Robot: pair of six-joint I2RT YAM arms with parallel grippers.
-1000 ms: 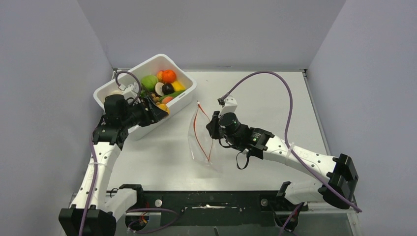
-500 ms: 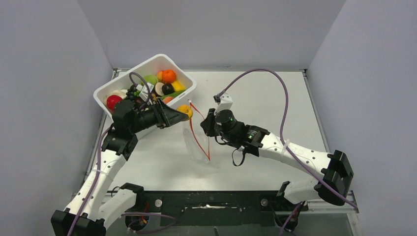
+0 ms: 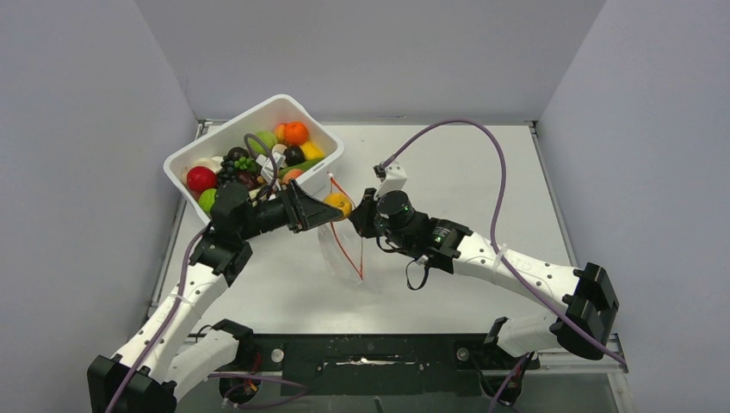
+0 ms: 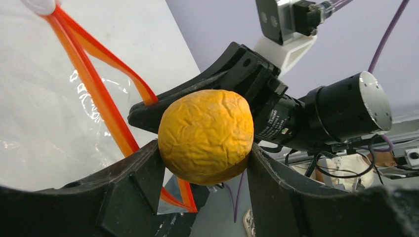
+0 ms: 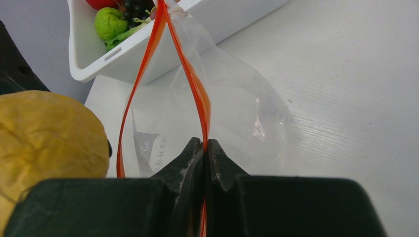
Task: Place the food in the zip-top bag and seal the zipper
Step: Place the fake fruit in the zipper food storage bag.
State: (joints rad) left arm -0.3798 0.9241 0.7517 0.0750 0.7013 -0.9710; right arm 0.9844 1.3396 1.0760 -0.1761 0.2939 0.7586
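Risk: wrinkled yellow-orange round fruit [image 4: 205,136], pinched by left gripper [image 4: 202,150] at top view's centre, could've clipped thin red-orange zipper [image 5: 148,54] & dropped outside, since small clear crinkly zip-top bag [image 5: 237,113] gaped only narrowly. Right gripper [image 5: 205,148] was pressed together on that zipper. Count: 1 bag, 1 held fruit, 1 white rectangular plastic bin [image 3: 284,100] upper left, 2 grippers.
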